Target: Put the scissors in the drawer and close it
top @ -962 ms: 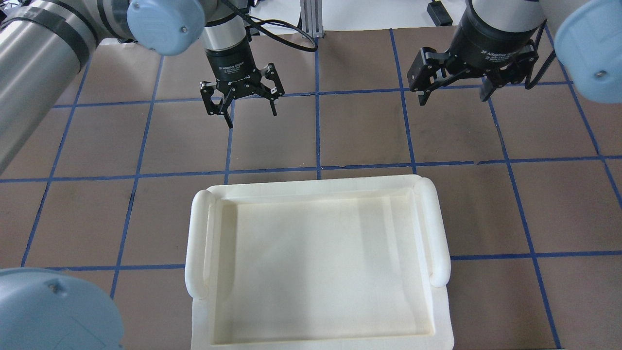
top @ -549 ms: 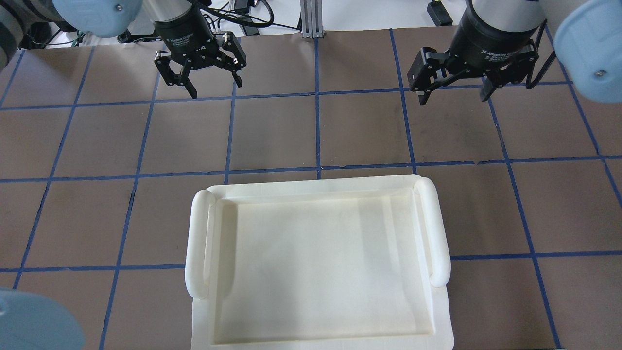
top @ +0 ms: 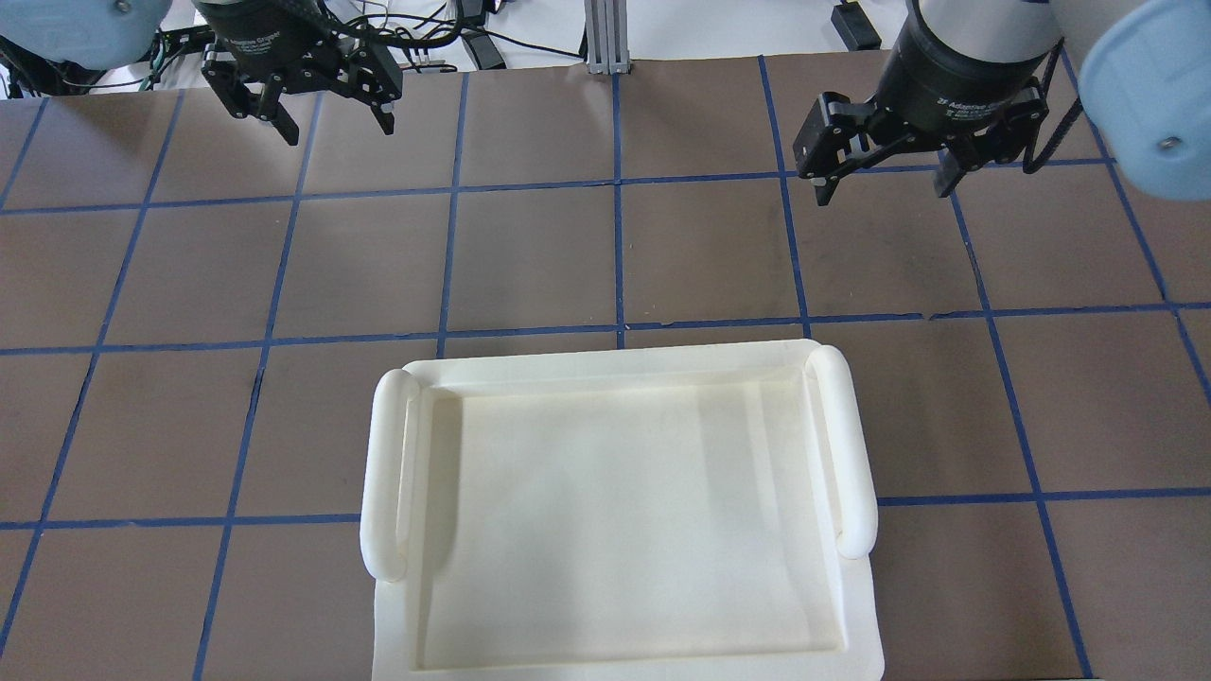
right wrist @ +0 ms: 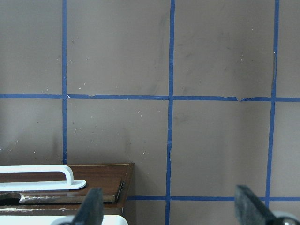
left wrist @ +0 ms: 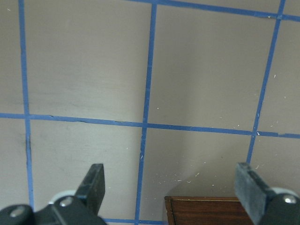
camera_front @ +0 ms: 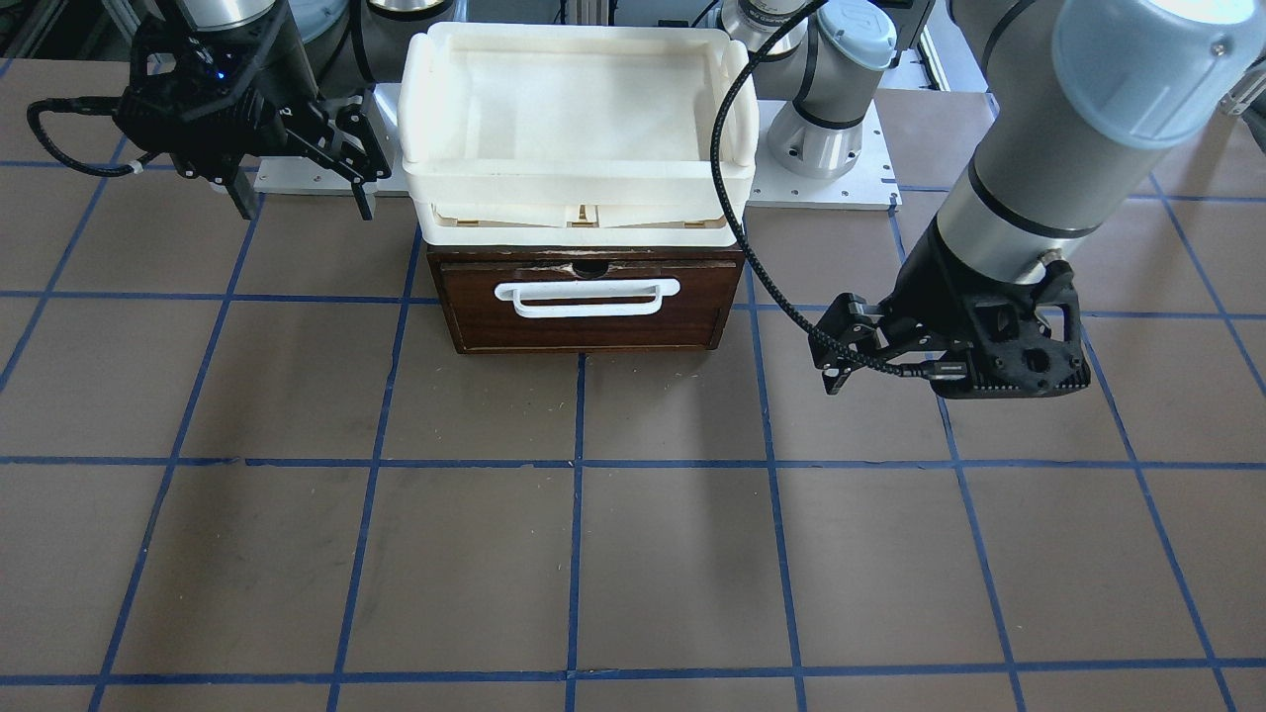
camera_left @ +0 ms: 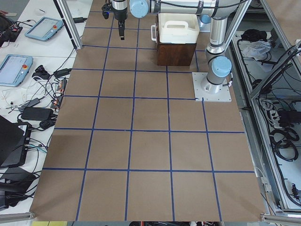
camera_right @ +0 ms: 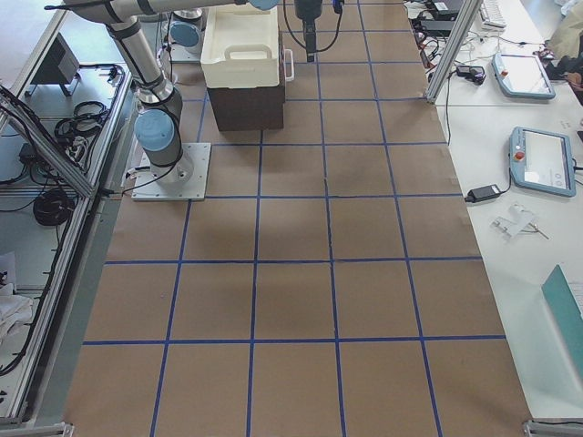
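The dark-brown drawer sits pushed in, its front flush with its case, white bar handle facing outward. The scissors show in no view. My left gripper is open and empty, hovering above the mat off to the drawer's side; its wrist view shows both fingers spread over bare mat with a corner of the brown case below. My right gripper is open and empty on the drawer's other side; its wrist view shows the handle at lower left.
Stacked cream-white plastic trays sit on top of the drawer case and hide it in the overhead view. The brown mat has a blue tape grid. Tablets and cables lie on side benches.
My left gripper has moved left and farther out across the mat, still open. My right gripper has not moved.
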